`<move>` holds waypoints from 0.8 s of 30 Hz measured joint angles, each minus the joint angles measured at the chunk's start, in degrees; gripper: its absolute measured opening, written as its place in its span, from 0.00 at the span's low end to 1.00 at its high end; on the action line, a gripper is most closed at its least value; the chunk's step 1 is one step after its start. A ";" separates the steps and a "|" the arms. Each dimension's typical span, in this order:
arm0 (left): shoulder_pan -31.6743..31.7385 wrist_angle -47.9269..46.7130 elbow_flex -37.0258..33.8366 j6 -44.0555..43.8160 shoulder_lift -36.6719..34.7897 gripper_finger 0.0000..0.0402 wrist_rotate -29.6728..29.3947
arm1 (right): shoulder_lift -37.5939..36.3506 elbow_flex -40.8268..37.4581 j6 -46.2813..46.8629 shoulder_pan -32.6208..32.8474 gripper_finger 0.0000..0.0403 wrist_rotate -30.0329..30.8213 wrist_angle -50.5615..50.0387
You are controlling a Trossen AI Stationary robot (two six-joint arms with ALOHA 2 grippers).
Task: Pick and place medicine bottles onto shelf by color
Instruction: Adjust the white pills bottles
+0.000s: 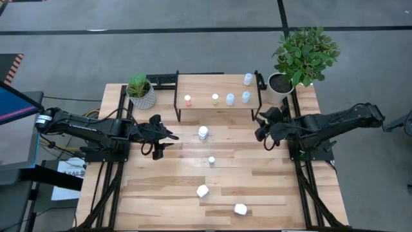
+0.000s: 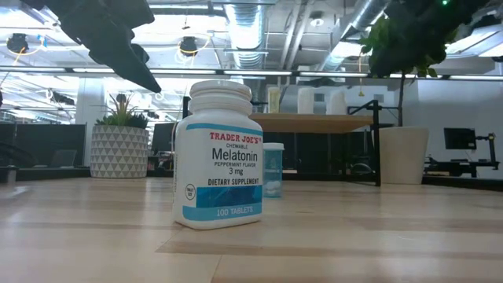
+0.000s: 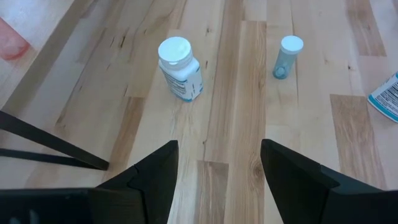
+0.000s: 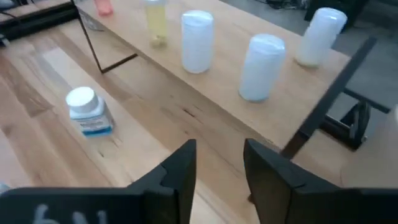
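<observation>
High view lays out the geometry: the table point(image 1: 161, 187) carries the shelf point(image 1: 215, 87) at its far edge, the left arm point(image 1: 90, 125) reaching in from one side and the right arm point(image 1: 335, 122) from the other. Five bottles already stand on the shelf, an orange one point(image 1: 188, 100), a yellow one point(image 1: 215, 98) and three pale ones toward the right end.

Four bottles are left on the tabletop. The white bottle point(image 1: 203, 133) stands upright just in front of the shelf, between the two grippers. A small blue bottle point(image 1: 211, 160) stands a little nearer the front, and two white ones point(image 1: 202, 191) point(image 1: 240, 209) stand near the front edge.

The left gripper point(image 1: 161, 136) hangs to the left of the white bottle, fingers spread with clear wood between them and nothing held. In the left wrist view the white bottle point(image 3: 180, 67) sits ahead and slightly off to one side of the gap, cap up, long axis vertical, with the blue bottle point(image 3: 286, 56) further across.

The right gripper point(image 1: 264, 129) hovers at the shelf's right front corner, fingers parted with a narrow gap and empty. Its wrist view shows the white bottle point(image 4: 89, 111) well off to the side, not lined up with the fingers.

By my reading the left gripper is the nearer and better aligned for the white bottle; a short reach toward the right with a small sideways correction would bring the fingers around its upright body.
</observation>
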 joint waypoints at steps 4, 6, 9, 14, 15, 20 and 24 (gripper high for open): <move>0.00 0.00 0.00 1.14 0.00 0.54 -0.60 | 1.33 -0.02 -3.06 -1.75 0.32 -0.15 2.69; 0.02 0.01 0.00 1.43 0.00 0.54 -0.83 | 2.82 0.01 -5.73 -3.78 0.29 -0.42 5.19; 0.00 0.02 0.00 1.43 0.00 0.54 -0.84 | 5.07 0.03 -8.43 -8.02 0.25 -4.24 7.55; 0.00 -0.03 0.00 1.41 0.00 0.54 -0.84 | 8.18 0.05 -12.37 -15.40 0.21 -10.85 11.52; 0.00 0.00 0.00 1.41 0.00 0.54 -0.84 | 8.52 0.05 -13.39 -16.58 0.20 -12.09 12.24; 0.00 -0.02 0.00 1.39 0.00 0.54 -0.84 | 9.88 0.05 -18.13 -20.75 0.19 -19.10 16.74; 0.00 -0.02 0.00 1.41 0.00 0.54 -0.85 | 11.14 0.05 -19.91 -23.53 0.19 -19.72 18.54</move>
